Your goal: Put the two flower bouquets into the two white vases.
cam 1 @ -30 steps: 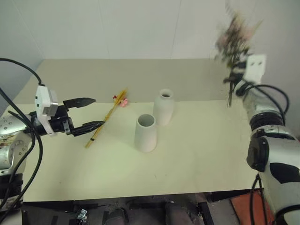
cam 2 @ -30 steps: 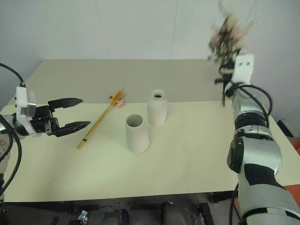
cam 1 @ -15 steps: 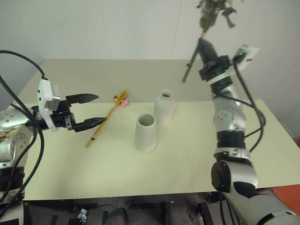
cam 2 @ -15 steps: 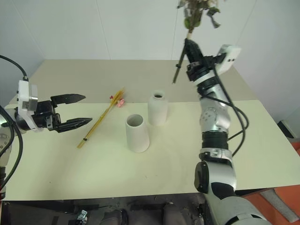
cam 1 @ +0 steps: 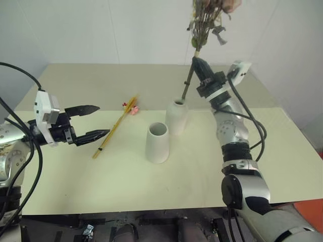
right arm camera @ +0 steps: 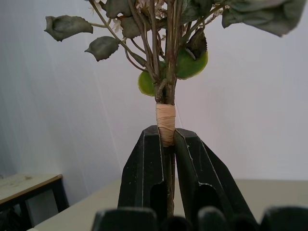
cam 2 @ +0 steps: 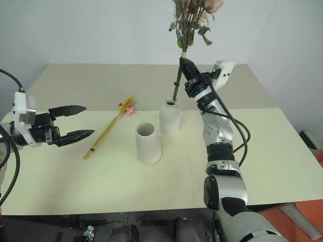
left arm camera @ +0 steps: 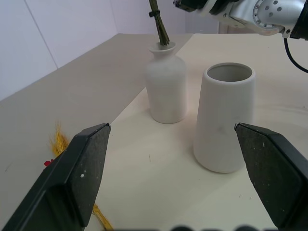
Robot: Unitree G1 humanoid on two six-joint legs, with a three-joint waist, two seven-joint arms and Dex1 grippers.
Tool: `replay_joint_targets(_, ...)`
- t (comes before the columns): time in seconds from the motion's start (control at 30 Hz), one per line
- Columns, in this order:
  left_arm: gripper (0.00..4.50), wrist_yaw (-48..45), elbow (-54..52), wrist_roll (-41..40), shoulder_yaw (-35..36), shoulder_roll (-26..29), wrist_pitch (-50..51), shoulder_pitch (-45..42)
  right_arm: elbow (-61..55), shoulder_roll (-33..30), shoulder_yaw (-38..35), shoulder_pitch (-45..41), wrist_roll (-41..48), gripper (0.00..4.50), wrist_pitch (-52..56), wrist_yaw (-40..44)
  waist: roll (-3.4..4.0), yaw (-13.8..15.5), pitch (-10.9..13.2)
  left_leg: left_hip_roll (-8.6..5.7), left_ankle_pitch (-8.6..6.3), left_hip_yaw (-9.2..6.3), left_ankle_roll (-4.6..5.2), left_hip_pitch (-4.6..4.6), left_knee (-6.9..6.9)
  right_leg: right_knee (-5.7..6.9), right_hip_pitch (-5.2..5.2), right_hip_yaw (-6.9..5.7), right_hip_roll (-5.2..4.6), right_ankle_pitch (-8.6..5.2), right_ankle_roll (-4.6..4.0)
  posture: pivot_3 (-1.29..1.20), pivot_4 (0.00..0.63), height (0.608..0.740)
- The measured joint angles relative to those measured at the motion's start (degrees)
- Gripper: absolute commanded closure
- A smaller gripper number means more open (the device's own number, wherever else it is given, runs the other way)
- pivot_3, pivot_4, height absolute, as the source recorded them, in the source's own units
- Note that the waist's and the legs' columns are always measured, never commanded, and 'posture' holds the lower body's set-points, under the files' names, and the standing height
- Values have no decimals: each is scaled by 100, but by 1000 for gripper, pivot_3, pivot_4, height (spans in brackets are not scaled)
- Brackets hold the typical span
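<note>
Stems of the bushy bouquet (cam 1: 209, 15) — clenched in the right end effector (cam 1: 198, 64) — slant down-left into the bottle-shaped vase's (cam 1: 176, 116) narrow mouth, while the slim yellow stalk (cam 1: 115, 125) lies on the desk (cam 1: 202, 176) just beyond the released left end effector (cam 1: 92, 121).

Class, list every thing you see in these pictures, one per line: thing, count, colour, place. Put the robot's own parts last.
Bushy bouquet: one, pale pink with green, stem ends at the bottle vase's mouth.
Slim stalk: one, yellow-orange with pink blossoms, lying on the table.
Bottle vase: one, white, mid-table.
Cylinder vase: one, white, beside the bottle vase, nearer the robot.
Table: one, cream.
Left gripper: black, open, near the stalk.
Right gripper: black, shut on the bouquet.
</note>
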Motion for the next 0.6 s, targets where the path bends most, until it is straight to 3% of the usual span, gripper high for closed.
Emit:
replay_joint_targets(0.47, 0, 77, -123, -91, 326, 165, 35, 264, 421, 186, 103, 22, -353, 4339, -774, 259, 0, -4, 0, 0, 0, -1, 0, 0, -1, 0, 0, -1, 0, 0, 0, 0, 150, 740)
replay_joint_targets(0.6, 0, 76, -120, -89, 379, 169, 24, 342, 255, 240, 198, 269, -369, 3000, -909, 367, 0, 3, 0, 0, 0, -1, 0, 0, -2, -2, 0, -1, -1, 0, 0, 0, 150, 740)
